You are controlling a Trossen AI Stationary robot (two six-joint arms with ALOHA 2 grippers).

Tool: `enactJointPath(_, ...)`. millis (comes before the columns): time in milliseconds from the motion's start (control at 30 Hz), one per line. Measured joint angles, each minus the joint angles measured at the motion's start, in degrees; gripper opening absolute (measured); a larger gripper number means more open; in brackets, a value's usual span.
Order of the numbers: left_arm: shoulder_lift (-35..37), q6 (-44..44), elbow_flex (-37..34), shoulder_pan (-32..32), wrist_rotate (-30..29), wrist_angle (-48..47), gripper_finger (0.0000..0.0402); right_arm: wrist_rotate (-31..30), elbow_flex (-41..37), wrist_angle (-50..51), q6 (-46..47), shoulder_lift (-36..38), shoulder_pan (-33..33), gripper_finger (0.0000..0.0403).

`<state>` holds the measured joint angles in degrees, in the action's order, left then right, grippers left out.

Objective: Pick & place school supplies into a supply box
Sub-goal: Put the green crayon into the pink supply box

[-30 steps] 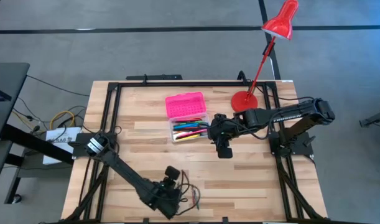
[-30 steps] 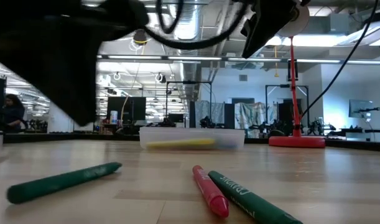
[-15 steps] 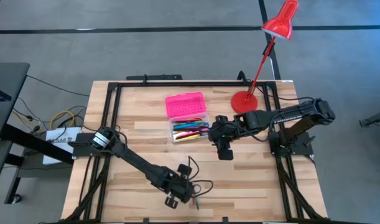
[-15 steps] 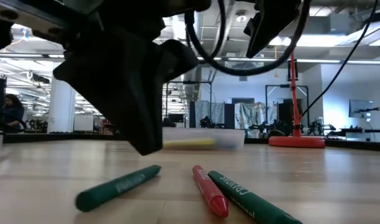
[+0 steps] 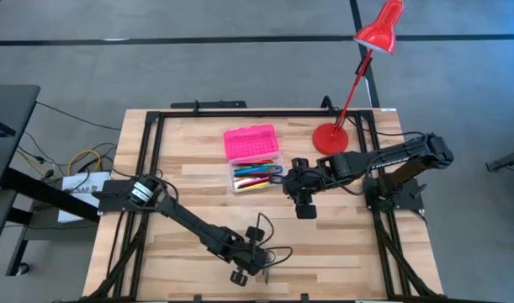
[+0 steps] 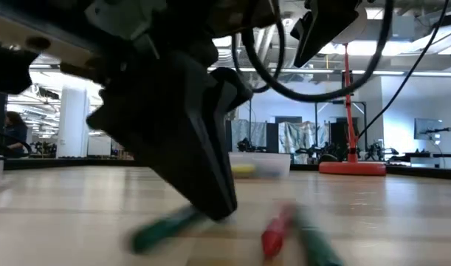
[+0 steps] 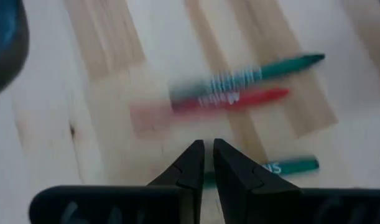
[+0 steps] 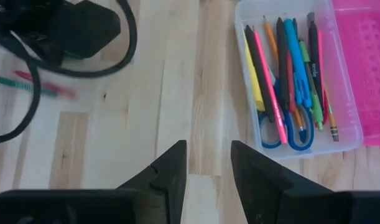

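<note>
Three markers, two green (image 7: 264, 66) and one red (image 7: 230, 102), lie just ahead of the nearly shut left gripper (image 7: 206, 155); their white lettering is unreadable. Well away, the supply box (image 8: 301, 130) holds pens and scissors beside the empty, open-fingered right gripper (image 8: 208, 158).

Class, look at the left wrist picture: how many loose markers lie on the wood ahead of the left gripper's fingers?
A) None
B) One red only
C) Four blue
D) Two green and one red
D: past the nearly shut left gripper lie a green marker, a red marker beside it, and a second green marker nearer the fingers.
</note>
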<state>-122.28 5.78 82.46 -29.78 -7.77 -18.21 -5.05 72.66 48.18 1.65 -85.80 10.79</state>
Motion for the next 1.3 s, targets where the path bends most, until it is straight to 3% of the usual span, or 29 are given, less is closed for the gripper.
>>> enactJointPath(100, 0.2, 1.0, -0.2, 0.0, -0.2, 3.4, 0.0032, -0.1, 0.0, 0.3, -0.1, 0.0, 0.0, 0.0118)
enactJointPath(367, 0.3, 2.2, -0.2, 0.0, -1.8, -4.0, 0.0032, -0.2, 0.0, 0.4, -0.6, 0.0, 0.0, 0.0118)
enactJointPath(933, 0.4, 1.9, 8.1, -1.5, -0.1, -33.4, 0.0032, 0.4, 0.0, 3.2, -0.3, 0.0, 1.2, 0.0118)
enactJointPath(1100, 0.6, 6.9, 10.3, -3.3, -4.5, -38.4, 0.0032, 3.9, -4.2, 6.1, -2.8, 1.3, 6.9, 0.0118)
enactJointPath(1200, 1.2, 11.2, 10.5, -3.8, -7.9, -38.9, 0.0032, 12.7, -9.3, -2.1, -4.9, 3.6, 13.3, 0.0118)
enactJointPath(1300, 2.5, 15.7, 10.5, -3.8, -11.0, -39.1, 0.0032, 14.6, -14.1, -7.3, -5.6, 4.4, 19.6, 0.0118)
